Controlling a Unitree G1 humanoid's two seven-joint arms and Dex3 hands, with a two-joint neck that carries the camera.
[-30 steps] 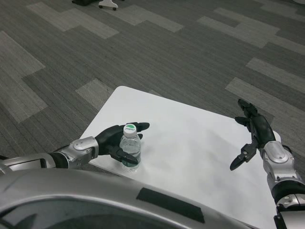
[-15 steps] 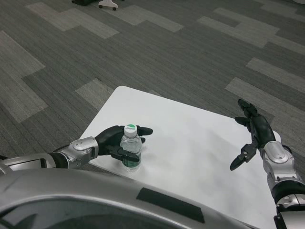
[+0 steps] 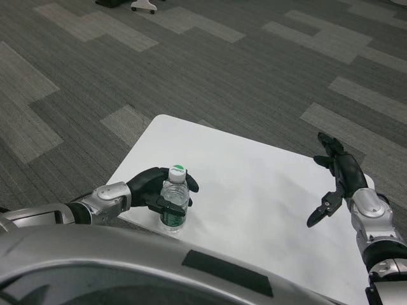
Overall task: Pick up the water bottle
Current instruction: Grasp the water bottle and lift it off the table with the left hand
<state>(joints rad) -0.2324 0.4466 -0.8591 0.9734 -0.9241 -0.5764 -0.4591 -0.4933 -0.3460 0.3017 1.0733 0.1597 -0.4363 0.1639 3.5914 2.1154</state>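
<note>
The left robot hand (image 3: pixel 154 189) gripped the water bottle (image 3: pixel 173 201), fingers wrapped round it at the table's (image 3: pixel 254 197) near left edge. The bottle's base was hard to make out. The right robot hand (image 3: pixel 337 175) hovered well apart, fingers spread, holding nothing.

White table (image 3: pixel 267 190) on grey patterned carpet (image 3: pixel 210 70), white wheeled base (image 3: pixel 145 6) at the far edge
</note>
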